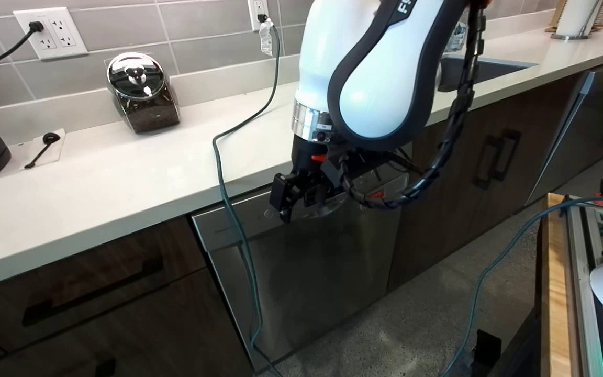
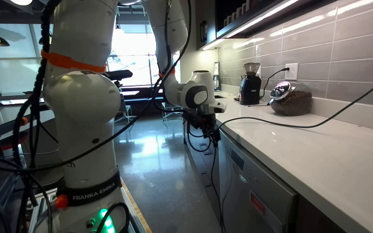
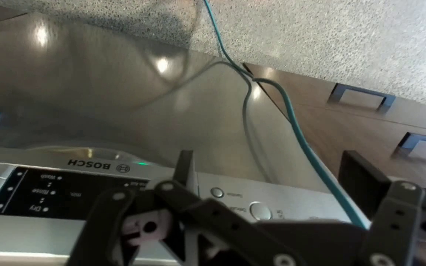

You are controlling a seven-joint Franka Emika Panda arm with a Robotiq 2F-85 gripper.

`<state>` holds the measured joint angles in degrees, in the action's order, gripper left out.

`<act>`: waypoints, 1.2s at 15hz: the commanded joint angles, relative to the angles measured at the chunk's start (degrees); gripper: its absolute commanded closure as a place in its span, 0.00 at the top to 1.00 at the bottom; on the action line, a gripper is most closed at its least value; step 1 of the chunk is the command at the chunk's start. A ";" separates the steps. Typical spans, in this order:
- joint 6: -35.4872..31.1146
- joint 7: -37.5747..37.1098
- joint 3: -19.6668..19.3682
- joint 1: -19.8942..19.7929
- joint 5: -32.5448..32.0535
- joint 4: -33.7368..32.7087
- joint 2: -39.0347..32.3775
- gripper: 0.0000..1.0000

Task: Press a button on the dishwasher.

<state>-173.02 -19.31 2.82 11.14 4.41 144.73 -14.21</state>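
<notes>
Steel-grey dishwasher (image 1: 327, 272): built in under front edge of tabletop (image 1: 97, 204), carrying display (image 3: 68, 195) and round buttons (image 3: 260, 211) along top strip (image 3: 31, 232)
Gripper (image 3: 274, 173): just off front edge, in front of top strip, with fingers (image 3: 361, 181) spread wide, gripping nothing; cannot tell if in contact
Cable (image 1: 249, 262): plugged into wall outlet (image 1: 257, 8), draped over front edge, hanging past dishwasher
Chrome-lidded jar (image 2: 291, 100): standing near back edge
Black grinder (image 2: 250, 89): also near back edge, near jar

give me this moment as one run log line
dishwasher: door shut; gripper: open, by control strip; larger round button: partly visible in wrist view; contact: cannot tell; cable: hangs before dishwasher
</notes>
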 commanded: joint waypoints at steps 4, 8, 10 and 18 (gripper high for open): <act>-7.06 -2.22 -5.25 4.10 0.71 -0.80 -5.67 1.00; -9.44 -1.33 -5.15 4.54 2.42 -0.63 -7.03 0.74; -11.43 -1.02 -5.26 4.85 3.25 -0.56 -7.67 0.58; -17.37 -0.21 -8.09 8.05 8.13 -0.59 -10.21 0.00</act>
<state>-187.73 -20.23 -3.73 16.66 9.39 144.56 -22.38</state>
